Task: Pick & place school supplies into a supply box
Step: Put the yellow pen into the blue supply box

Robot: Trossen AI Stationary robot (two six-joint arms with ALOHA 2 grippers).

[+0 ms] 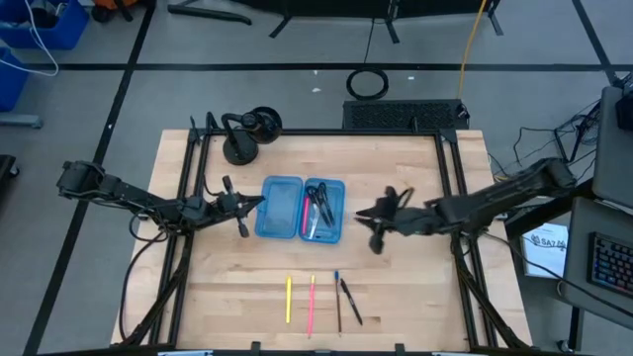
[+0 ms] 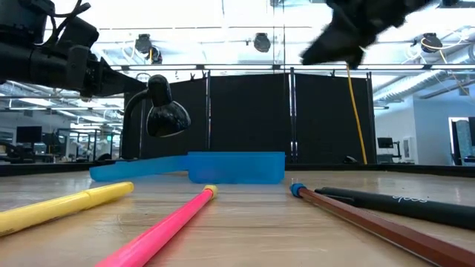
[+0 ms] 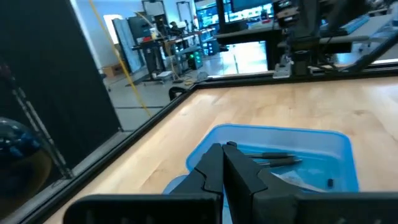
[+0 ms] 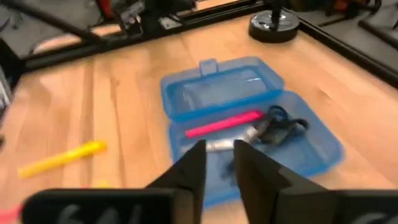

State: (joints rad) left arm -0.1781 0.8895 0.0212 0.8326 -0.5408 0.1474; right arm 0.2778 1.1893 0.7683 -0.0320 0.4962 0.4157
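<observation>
Pale wooden table top (image 1: pixel 247 287) with butcher-block grain, framed by black rails. Lying on it near the middle: translucent blue plastic hinged case (image 1: pixel 302 208), open flat, both halves side by side. At a far corner: black round-based stand (image 1: pixel 239 150). Along the near edge, in a row, apart from one another: yellow pen (image 1: pixel 289 298), pink pen (image 1: pixel 312 304), thin brownish blue-tipped pencil (image 1: pixel 337 300), and black pen (image 1: pixel 351 302), possibly touching the pencil's upper end.

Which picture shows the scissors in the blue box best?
The right wrist view: the scissors lie in plain sight in the blue box beside a pink pen. The high view shows them tiny; the left wrist view shows only blurry shapes; the low view hides them behind the box wall.
</observation>
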